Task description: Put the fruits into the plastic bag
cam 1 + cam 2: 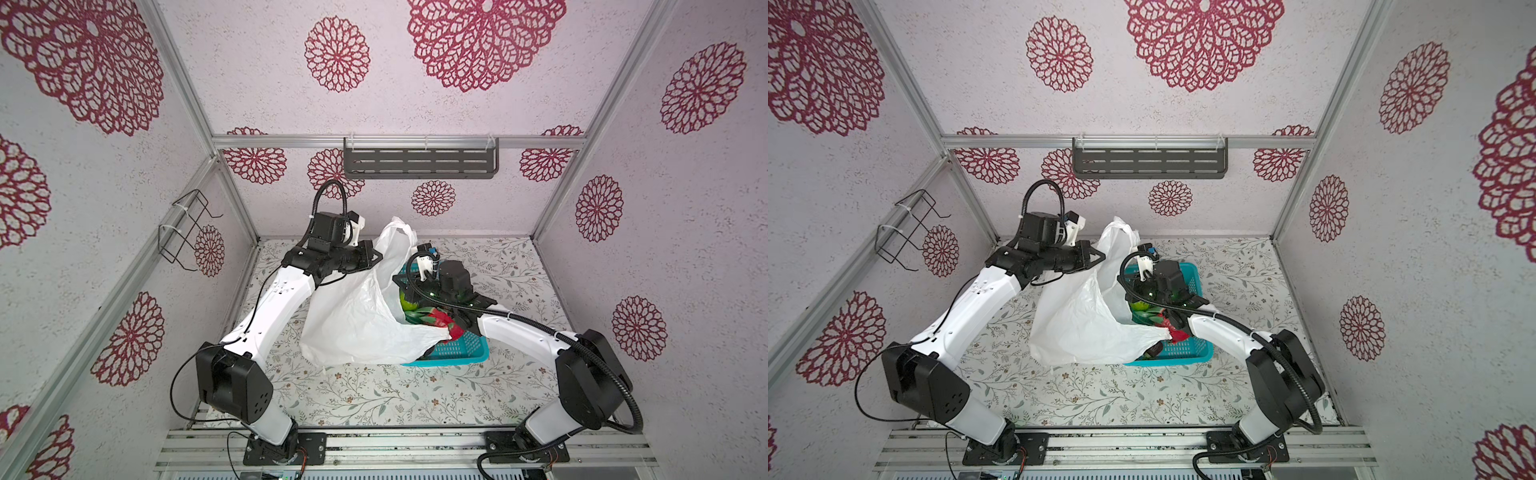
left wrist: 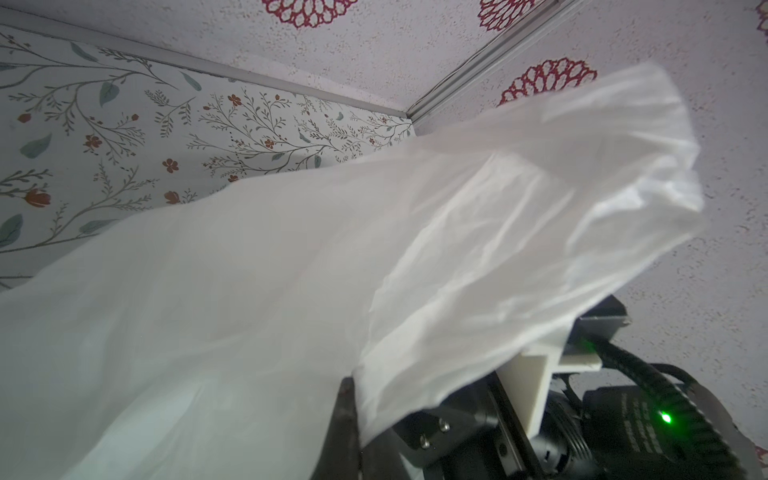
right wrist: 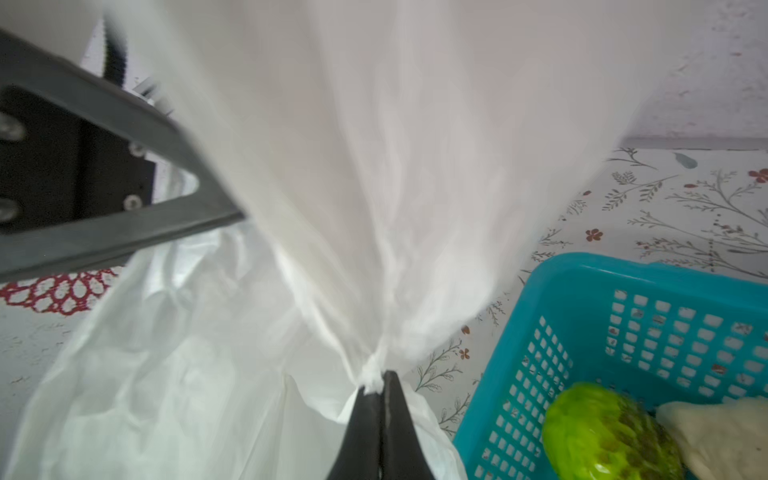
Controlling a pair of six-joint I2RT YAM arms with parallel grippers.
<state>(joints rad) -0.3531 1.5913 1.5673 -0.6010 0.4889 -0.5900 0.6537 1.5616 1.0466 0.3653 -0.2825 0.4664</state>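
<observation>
Several fruits (image 1: 428,318) in teal basket (image 1: 461,353)

I can read no word, brand, label or number anywhere here, for the only lettering I find is a few faint pale lines on a black housing (image 2: 640,432) beside a green light (image 2: 666,417), past the plastic bag (image 2: 374,249) edge, too blurred to make out.
</observation>
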